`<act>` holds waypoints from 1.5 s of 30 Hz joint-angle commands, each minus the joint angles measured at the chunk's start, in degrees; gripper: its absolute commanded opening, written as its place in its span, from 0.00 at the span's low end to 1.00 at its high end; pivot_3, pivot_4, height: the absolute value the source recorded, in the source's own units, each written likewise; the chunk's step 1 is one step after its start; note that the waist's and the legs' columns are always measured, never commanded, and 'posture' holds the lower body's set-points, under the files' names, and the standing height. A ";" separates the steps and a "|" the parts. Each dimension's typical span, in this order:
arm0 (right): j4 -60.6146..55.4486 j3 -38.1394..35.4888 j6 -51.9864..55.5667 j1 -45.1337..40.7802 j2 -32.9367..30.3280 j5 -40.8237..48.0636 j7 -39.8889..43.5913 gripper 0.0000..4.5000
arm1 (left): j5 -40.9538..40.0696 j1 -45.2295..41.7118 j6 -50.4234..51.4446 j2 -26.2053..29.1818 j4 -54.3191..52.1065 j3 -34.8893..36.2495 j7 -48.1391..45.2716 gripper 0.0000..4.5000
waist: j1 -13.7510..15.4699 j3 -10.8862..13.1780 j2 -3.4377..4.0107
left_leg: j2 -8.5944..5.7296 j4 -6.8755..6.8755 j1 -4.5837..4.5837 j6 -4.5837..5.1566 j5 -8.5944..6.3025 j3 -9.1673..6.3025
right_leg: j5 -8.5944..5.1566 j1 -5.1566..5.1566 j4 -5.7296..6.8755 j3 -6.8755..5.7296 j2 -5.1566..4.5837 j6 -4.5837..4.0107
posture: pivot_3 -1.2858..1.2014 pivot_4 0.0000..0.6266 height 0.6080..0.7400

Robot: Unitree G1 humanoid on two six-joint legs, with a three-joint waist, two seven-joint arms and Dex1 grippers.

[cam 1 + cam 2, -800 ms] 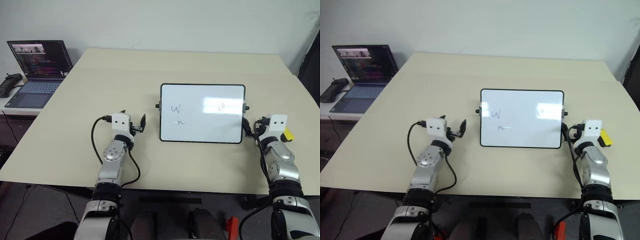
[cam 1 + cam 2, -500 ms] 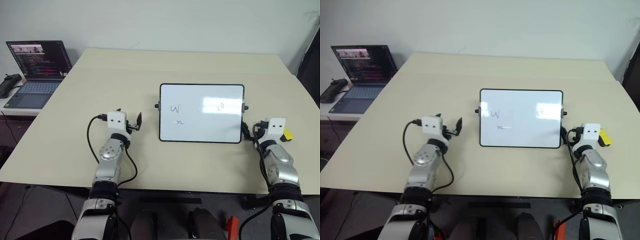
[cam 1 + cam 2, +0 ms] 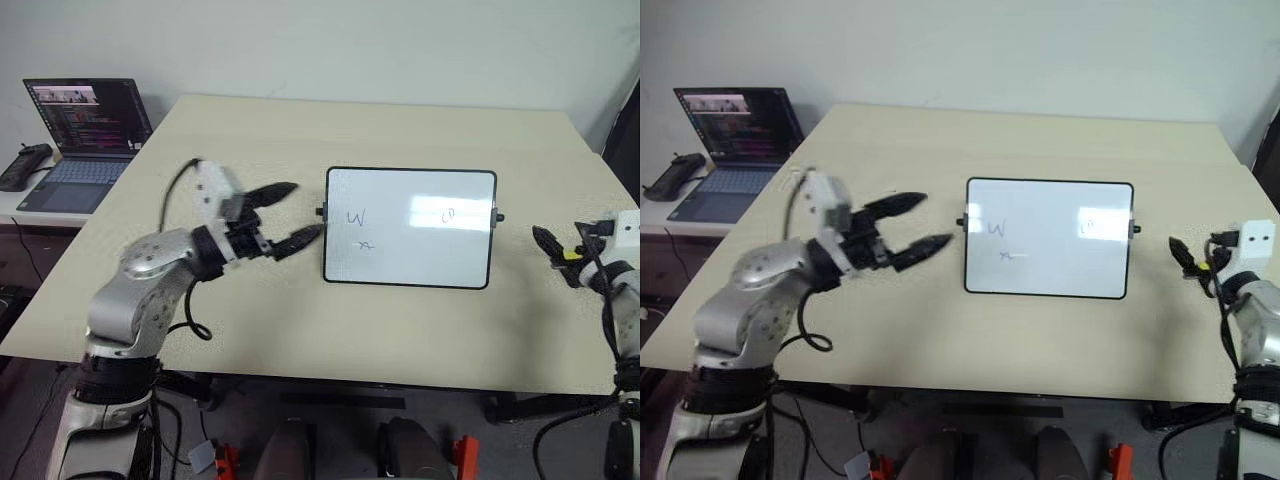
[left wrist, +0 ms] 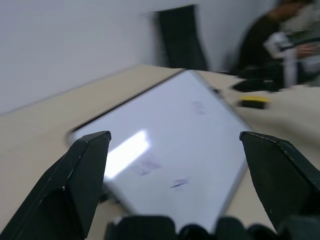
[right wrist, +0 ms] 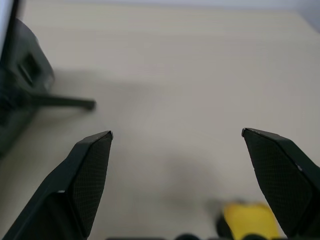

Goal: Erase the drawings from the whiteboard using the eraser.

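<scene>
Beige table [image 3: 300,140] | whiteboard [image 3: 410,228] centred | laptop [image 3: 85,130] beside table's left edge

You're looking at a wide, pale beige table [image 3: 420,130] that runs back to a plain white wall [image 3: 330,45] across the top of the frame. At upper left a lower side desk [image 3: 20,205] carries an open laptop [image 3: 85,125] with a lit dark screen. In the left wrist view, a black chair [image 4: 180,35] stands against the wall, and a seated person [image 4: 272,37] shows blurred at upper right.
</scene>
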 commanded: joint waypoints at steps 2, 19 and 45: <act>8.49 -2.05 -1.74 -5.21 -4.26 0.40 4.00 1.00 | 0.90 -5.15 2.29 -7.32 -1.99 -8.20 -0.45 1.00 | -0.44 0.00 0.01 | -0.01 0.01 0.01 0.00 0.00 0.06 | 0.01 0.04 -0.04 0.06 -0.01 0.01 | 0.52 0.24 1.00; 30.76 4.51 -9.42 -13.22 -6.25 -7.92 10.24 1.00 | 4.21 -2.36 3.41 -12.29 -3.31 -12.57 -0.68 1.00 | -1.29 0.02 0.04 | 0.04 -0.14 0.09 0.00 0.00 0.37 | -0.02 -0.11 -0.05 0.40 0.07 0.02 | 0.52 0.24 1.00; 19.52 -1.94 -6.51 -9.63 -7.33 -0.85 15.59 0.22 | 5.86 -1.01 4.85 -9.75 -4.22 -11.68 -1.73 1.00 | -1.42 0.03 0.02 | 0.02 -0.14 0.30 0.00 0.00 0.97 | 0.06 -0.16 -0.04 1.04 0.08 0.22 | 0.52 0.24 1.00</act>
